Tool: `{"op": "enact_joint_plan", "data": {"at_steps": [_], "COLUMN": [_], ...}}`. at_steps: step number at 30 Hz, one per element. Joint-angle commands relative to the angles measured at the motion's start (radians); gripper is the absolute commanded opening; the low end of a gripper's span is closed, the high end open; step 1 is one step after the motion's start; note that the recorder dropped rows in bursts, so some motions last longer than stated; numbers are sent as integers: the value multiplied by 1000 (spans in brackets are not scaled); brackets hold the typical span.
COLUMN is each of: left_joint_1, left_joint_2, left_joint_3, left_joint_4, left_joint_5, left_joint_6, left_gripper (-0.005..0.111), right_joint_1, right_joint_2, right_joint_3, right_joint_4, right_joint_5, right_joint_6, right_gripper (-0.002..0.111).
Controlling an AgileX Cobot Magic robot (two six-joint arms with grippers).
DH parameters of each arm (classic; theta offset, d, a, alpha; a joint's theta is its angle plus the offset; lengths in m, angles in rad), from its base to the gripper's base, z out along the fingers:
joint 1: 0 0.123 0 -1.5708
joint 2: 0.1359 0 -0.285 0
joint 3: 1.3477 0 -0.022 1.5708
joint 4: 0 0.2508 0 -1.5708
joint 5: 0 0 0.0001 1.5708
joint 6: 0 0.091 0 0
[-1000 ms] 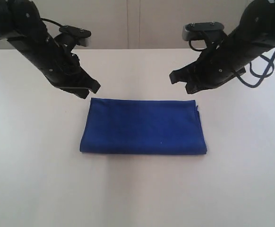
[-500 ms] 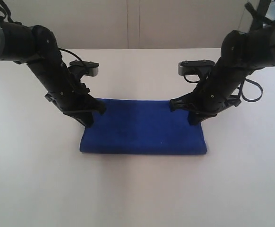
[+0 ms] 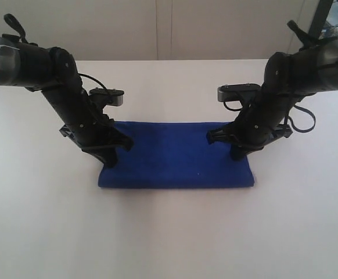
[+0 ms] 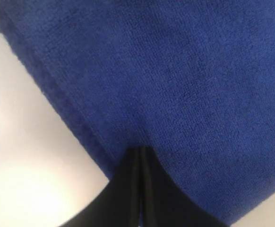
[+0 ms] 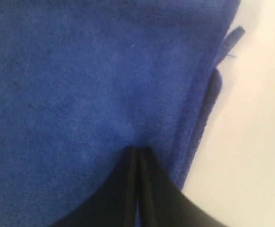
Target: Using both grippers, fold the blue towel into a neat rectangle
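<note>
Left end effector (image 3: 108, 161) and right end effector (image 3: 237, 155), closed, touch towel (image 3: 178, 165) on white table (image 3: 169, 232).

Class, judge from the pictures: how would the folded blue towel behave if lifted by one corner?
Probably floppy: the blue towel lies in soft, flat layers, so it would likely droop and unfold. Likely light for its size, being thin cloth. Its fuzzy pile suggests grip, not slipperiness.

Bright even light; soft shadows; wrist views close, blurred.
</note>
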Motion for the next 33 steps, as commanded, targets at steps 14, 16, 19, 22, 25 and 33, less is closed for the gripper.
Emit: {"op": "enact_joint_plan", "data": {"at_steps": [14, 16, 19, 22, 25, 33], "left_joint_1": [6, 6, 6, 6, 10, 94], "left_joint_2": [4, 4, -3, -22, -54, -150], "left_joint_3": [-2, -2, -4, -6, -6, -6], "left_joint_4": [-7, -7, -7, -7, -7, 7], "left_joint_5": [34, 34, 39, 39, 34, 84], "left_joint_6": [-21, -22, -24, -37, -39, -80], "left_gripper": [0, 0, 0, 0, 0, 0], "right_joint_1": [-2, -2, -2, -2, -2, -48], "right_joint_2": [24, 24, 19, -8, -62, -181], "right_joint_3": [-1, -1, -3, -3, -3, -1], "right_joint_4": [-63, -63, -53, -52, -52, -52], "right_joint_5": [-60, -61, -45, -40, -39, 49], "right_joint_6": [-1, -1, -1, 31, 63, 81], "right_gripper": [0, 0, 0, 0, 0, 0]}}
